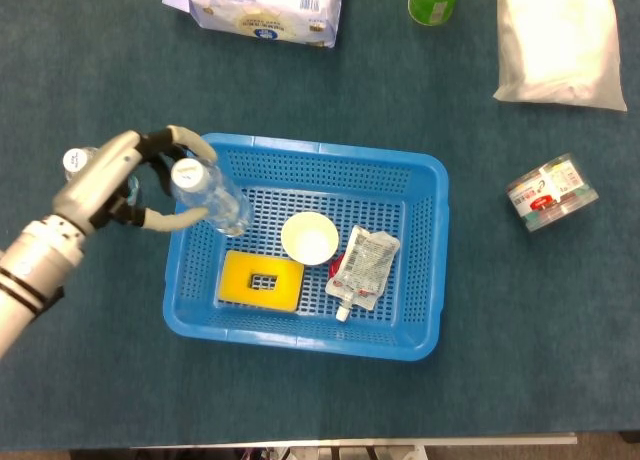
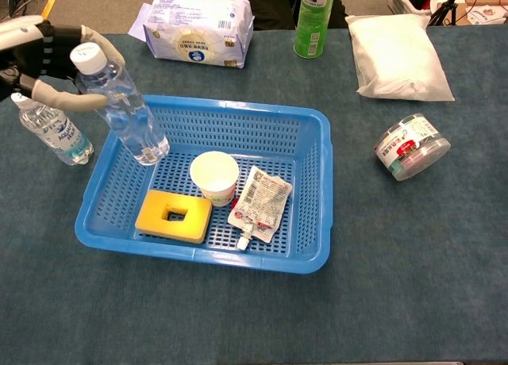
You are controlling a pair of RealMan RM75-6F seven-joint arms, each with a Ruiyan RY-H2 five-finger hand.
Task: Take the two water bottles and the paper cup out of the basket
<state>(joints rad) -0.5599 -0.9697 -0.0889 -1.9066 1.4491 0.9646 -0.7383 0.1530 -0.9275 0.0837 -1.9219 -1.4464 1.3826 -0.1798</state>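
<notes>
My left hand point(image 1: 128, 184) grips a clear water bottle point(image 1: 212, 200) near its white cap. The bottle point(image 2: 127, 115) hangs tilted, its top leaning out past the left wall of the blue basket point(image 1: 330, 162) and its base still over the basket's point(image 2: 190, 252) inside corner. The left hand point(image 2: 41, 57) shows at the top left edge of the chest view. A second water bottle point(image 2: 55, 131) stands on the table left of the basket, partly hidden behind the hand in the head view. A white paper cup point(image 1: 309, 237) stands upright in the basket's middle point(image 2: 214, 174). The right hand is out of sight.
A yellow sponge point(image 2: 174, 215) and a foil pouch point(image 2: 259, 202) lie in the basket beside the cup. At the back are a tissue pack point(image 2: 198, 28), a green can point(image 2: 315, 20) and a white bag point(image 2: 401, 55). A round container point(image 2: 411, 147) lies at the right.
</notes>
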